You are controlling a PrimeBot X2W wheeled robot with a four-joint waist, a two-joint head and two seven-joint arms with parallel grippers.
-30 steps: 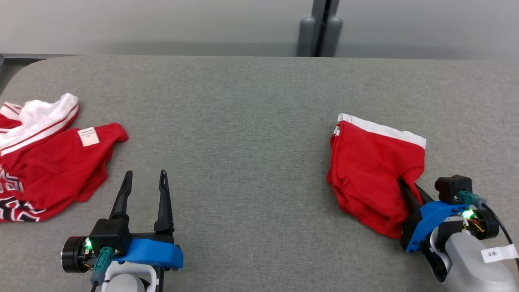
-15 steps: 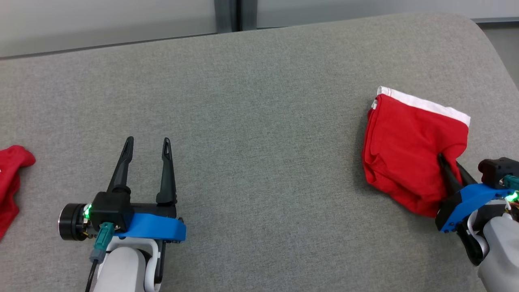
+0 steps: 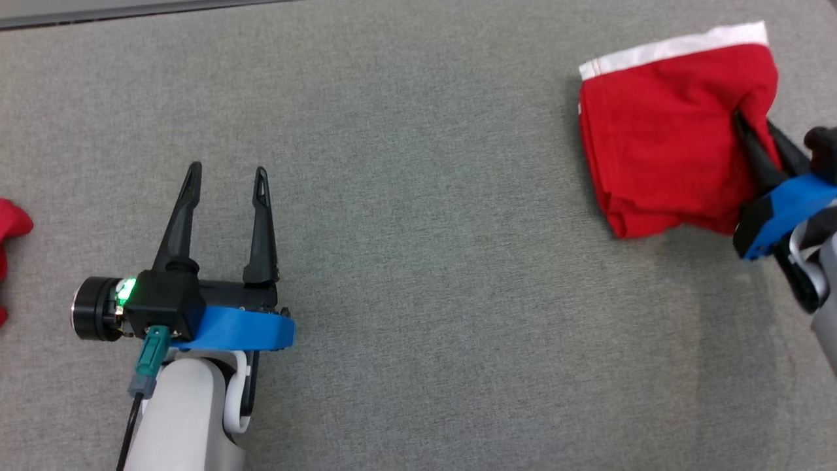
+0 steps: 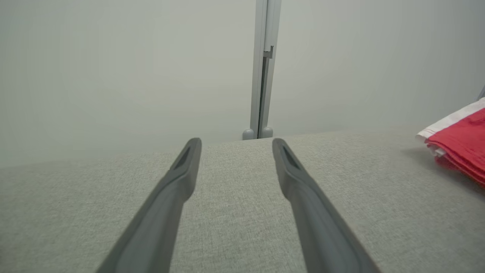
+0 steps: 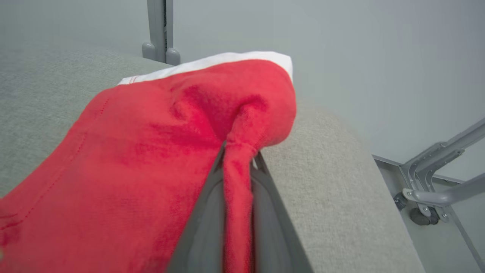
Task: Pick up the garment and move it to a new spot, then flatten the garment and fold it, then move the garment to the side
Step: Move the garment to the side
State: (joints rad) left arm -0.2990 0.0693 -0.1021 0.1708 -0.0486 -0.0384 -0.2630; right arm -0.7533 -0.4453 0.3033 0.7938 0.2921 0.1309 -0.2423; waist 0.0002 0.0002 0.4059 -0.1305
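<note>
The garment (image 3: 660, 137) is a folded red cloth with a white band along its far edge, lying at the right of the grey table (image 3: 418, 196). My right gripper (image 3: 752, 127) is shut on a pinched fold at the garment's right side; the right wrist view shows red fabric (image 5: 235, 189) squeezed between the two fingers. My left gripper (image 3: 225, 176) stands open over bare table at the lower left, nothing between its fingers. In the left wrist view the garment (image 4: 460, 142) shows at the right edge, far from the open fingers (image 4: 182, 178).
Another red cloth (image 3: 10, 229) pokes in at the left edge of the head view. The table's rounded right end (image 5: 363, 182) is close to the garment, with a metal frame (image 5: 435, 182) below it. A pale wall with a post (image 4: 263, 76) runs behind.
The head camera has swung right and down, so the red pile at the left has slid almost out of view. The right gripper keeps its grip and has carried the garment toward the table's right end.
</note>
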